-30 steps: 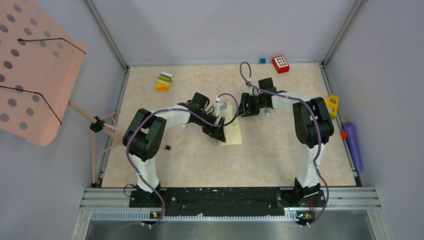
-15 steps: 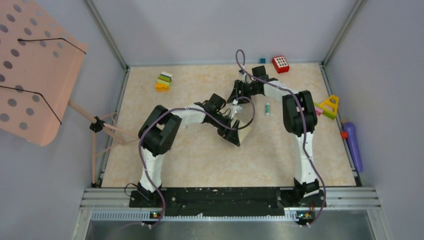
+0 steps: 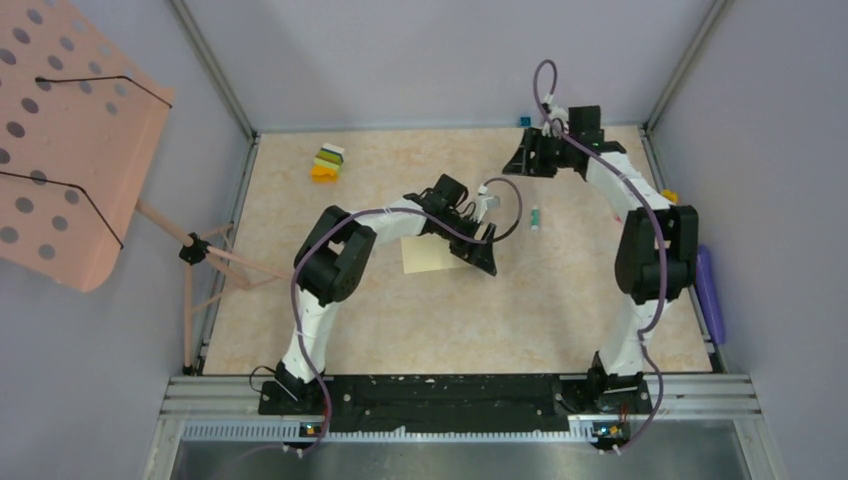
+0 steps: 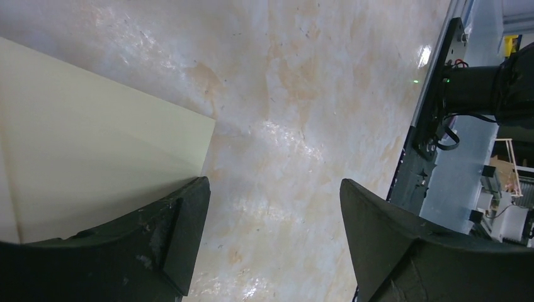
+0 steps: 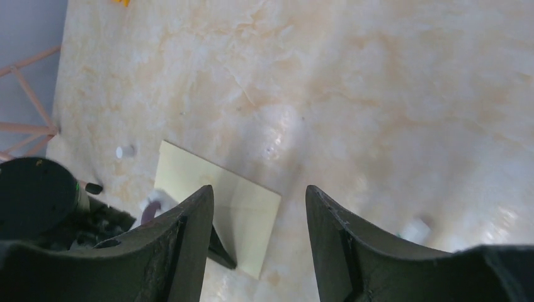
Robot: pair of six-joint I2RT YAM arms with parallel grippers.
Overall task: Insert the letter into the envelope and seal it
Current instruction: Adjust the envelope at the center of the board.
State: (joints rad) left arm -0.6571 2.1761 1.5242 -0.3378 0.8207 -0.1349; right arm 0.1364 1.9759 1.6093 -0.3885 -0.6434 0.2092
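The pale yellow envelope (image 3: 424, 254) lies flat on the table's middle; in the left wrist view the envelope (image 4: 94, 138) fills the left side. My left gripper (image 3: 483, 258) hovers at its right edge, open, with bare table between its fingers (image 4: 182, 233); one finger overlaps the envelope's corner. My right gripper (image 3: 522, 160) is held high at the back right, open and empty, looking down on the envelope (image 5: 252, 201) from afar. The letter does not show apart from the envelope.
A small teal-green tube (image 3: 536, 218) lies right of the envelope. Yellow-green blocks (image 3: 327, 163) sit back left, a red toy (image 3: 561, 128) back right, a purple object (image 3: 706, 290) outside the right rail, and a pink perforated stand (image 3: 70, 140) at far left.
The right arm pulled away from the envelope to the back right. The left gripper swung right, and the envelope turned and now lies flat to its left.
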